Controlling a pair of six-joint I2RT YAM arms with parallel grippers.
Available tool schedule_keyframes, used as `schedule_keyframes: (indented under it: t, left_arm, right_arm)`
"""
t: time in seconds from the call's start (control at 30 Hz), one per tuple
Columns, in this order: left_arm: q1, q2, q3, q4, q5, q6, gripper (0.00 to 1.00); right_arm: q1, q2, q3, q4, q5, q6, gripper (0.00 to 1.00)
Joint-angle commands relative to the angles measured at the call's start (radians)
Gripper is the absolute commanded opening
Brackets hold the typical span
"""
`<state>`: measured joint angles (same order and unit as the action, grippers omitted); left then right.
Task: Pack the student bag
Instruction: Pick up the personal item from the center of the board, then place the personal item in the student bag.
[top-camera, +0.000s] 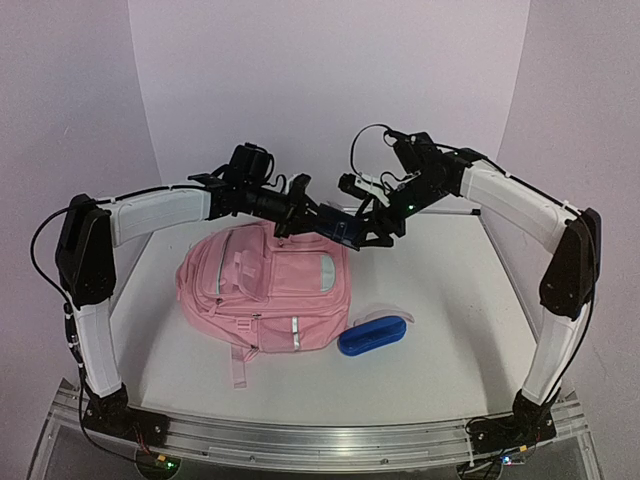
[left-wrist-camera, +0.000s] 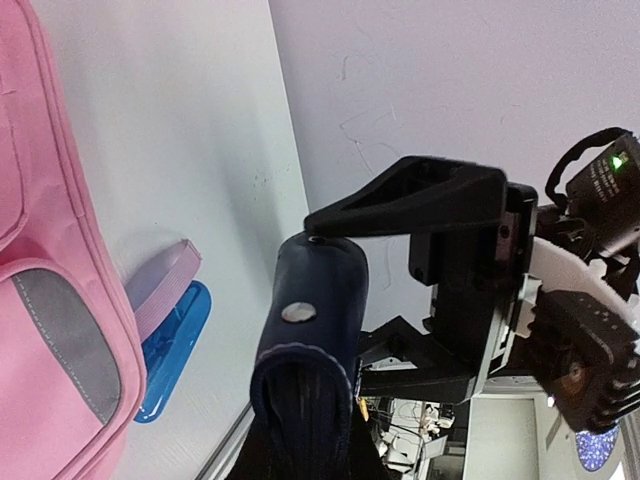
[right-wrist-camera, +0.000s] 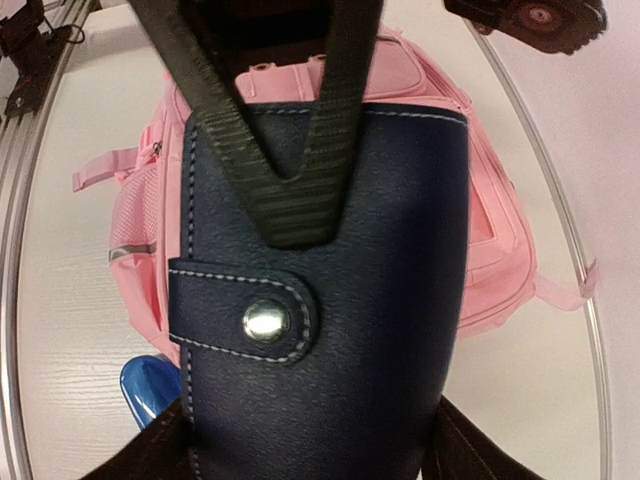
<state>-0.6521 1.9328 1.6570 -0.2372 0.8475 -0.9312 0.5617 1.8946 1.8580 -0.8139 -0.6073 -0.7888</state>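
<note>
The student bag (top-camera: 265, 285) is a pink backpack lying flat on the white table, front side up. Above its far edge, a navy wallet (top-camera: 340, 226) with a snap button hangs in the air between both arms. My left gripper (top-camera: 305, 215) is shut on one end of the wallet (left-wrist-camera: 310, 330). My right gripper (top-camera: 372, 225) stands open around the other end, and its dark fingers (right-wrist-camera: 480, 455) flank the wallet (right-wrist-camera: 350, 300). The left gripper's ribbed fingers (right-wrist-camera: 290, 190) press on the wallet's face. The bag (right-wrist-camera: 490, 230) shows below it.
A blue oblong case (top-camera: 372, 333) lies on the table just right of the bag's lower corner, with a pale strip across its top. It also shows as the blue case (left-wrist-camera: 170, 350) beside the bag (left-wrist-camera: 40, 300). White walls enclose the table at the back and sides.
</note>
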Motion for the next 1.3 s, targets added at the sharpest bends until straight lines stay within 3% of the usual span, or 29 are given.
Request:
schedule_keyframes:
  t: [0.0, 0.17, 0.43, 0.57, 0.7, 1.07, 1.2, 1.27]
  left_arm:
    - [0.01, -0.123, -0.081, -0.002, -0.074, -0.024, 0.0]
    - [0.048, -0.242, -0.206, -0.109, -0.201, 0.0, 0.0]
    - [0.098, -0.345, -0.296, -0.299, -0.402, 0.027, 0.0]
    - [0.106, -0.38, -0.311, -0.349, -0.443, 0.03, 0.0]
    - [0.111, -0.394, -0.306, -0.41, -0.472, 0.057, 0.0]
    - [0.122, -0.422, -0.305, -0.49, -0.494, 0.107, 0.0]
    - [0.132, -0.436, -0.31, -0.51, -0.506, 0.119, 0.0]
    - [0.141, -0.444, -0.311, -0.525, -0.514, 0.124, 0.0]
  right_arm:
    - [0.006, -0.062, 0.017, 0.079, 0.013, 0.175, 0.85]
    - [0.024, -0.006, 0.07, 0.075, 0.016, 0.509, 0.83]
    - [0.084, 0.09, 0.073, 0.067, -0.049, 0.852, 0.83]
    - [0.129, 0.17, 0.115, 0.039, 0.09, 1.009, 0.81]
    - [0.13, 0.177, 0.073, 0.039, 0.166, 1.041, 0.8]
    - [0.127, 0.282, 0.052, 0.044, 0.181, 1.053, 0.72]
    - [0.116, 0.325, 0.046, 0.05, 0.126, 1.057, 0.61]
    - [0.104, 0.334, 0.037, 0.053, 0.094, 1.054, 0.51]
